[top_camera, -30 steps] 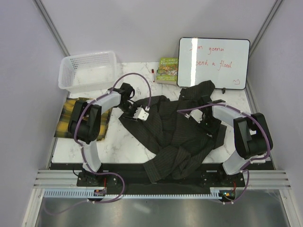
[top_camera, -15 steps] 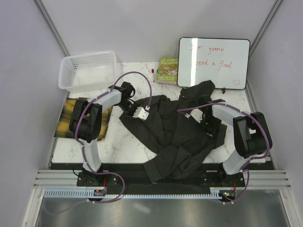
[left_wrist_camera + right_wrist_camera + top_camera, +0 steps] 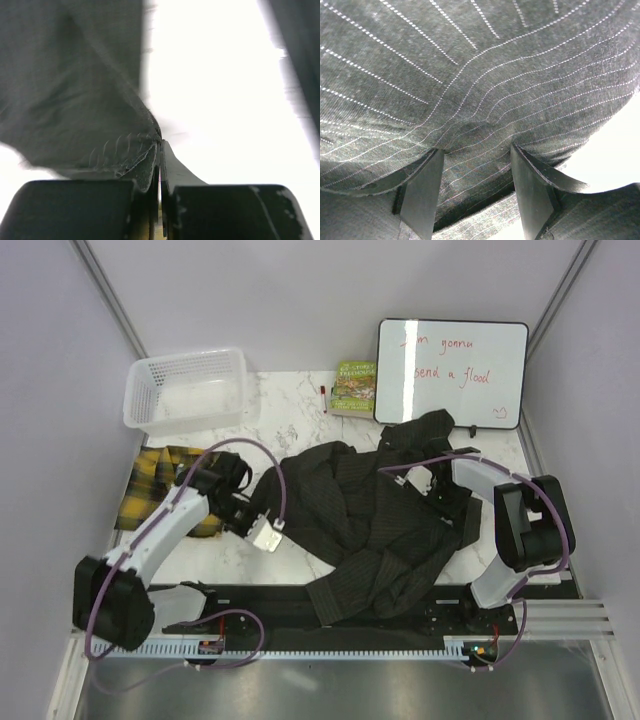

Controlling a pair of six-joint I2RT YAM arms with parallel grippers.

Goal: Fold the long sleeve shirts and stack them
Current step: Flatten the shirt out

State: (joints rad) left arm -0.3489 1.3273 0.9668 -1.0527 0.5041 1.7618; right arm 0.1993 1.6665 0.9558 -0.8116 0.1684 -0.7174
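Now the left gripper (image 3: 160,150) is clenched on a hem of the dark pinstriped shirt (image 3: 380,510). A second ago it was half open farther back, and its arm has since swung toward the near left, pulling that edge along. The right gripper (image 3: 477,170) presses into the same shirt, jaws apart, unchanged. The plaid shirt (image 3: 150,480) lies at the left of the surface (image 3: 290,405), near the basket (image 3: 190,358).

Marble table (image 3: 292,406), pale walls (image 3: 300,300)

Bare marble (image 3: 290,405) between basket (image 3: 188,356) and book (image 3: 354,387); pinstriped shirt (image 3: 380,520) across the centre, plaid shirt (image 3: 150,480) at left.
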